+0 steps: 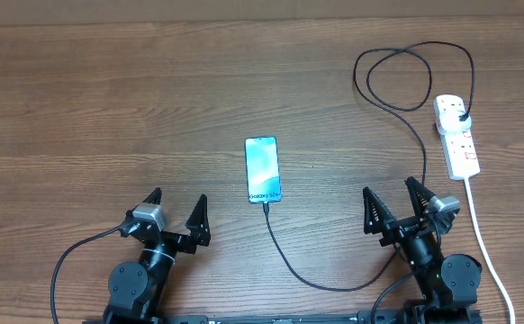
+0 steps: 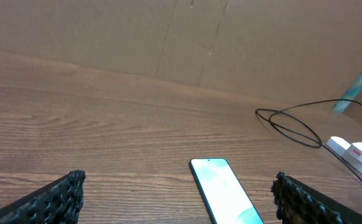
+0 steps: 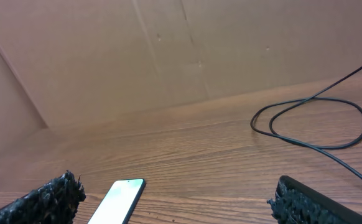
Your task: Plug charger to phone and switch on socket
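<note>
Charger (image 1: 291,263) is not gripped by either arm. The left jaws are seen spread wide and empty, and the right jaws are likewise spread wide with nothing between them. Both pairs are held raised at the near edge of the surface (image 1: 109,90), pointed toward the far side; this is judged to be a resting pose that leaves the working area free.

Just ahead, between the two arms, the phone (image 1: 263,169) is laid flat with its lit screen turned up and its lettered end toward the robot. The small connector tip is seen touching that near end. It appears to be seated in the port, though this cannot be confirmed from above.

From there the thin black cable is led toward the robot, curved to the right past the right arm, then carried into a loose loop at the far right, so no pull is put on the phone. Its black plug is set in the far end of the socket (image 1: 460,148), which is laid lengthwise at the right, well apart from the phone, with a thick white cord (image 1: 485,238) trailing to the near edge.

Whether the switch is pressed cannot be told. That step is judged to be what is left, and the right jaws are the nearer pair for it.
</note>
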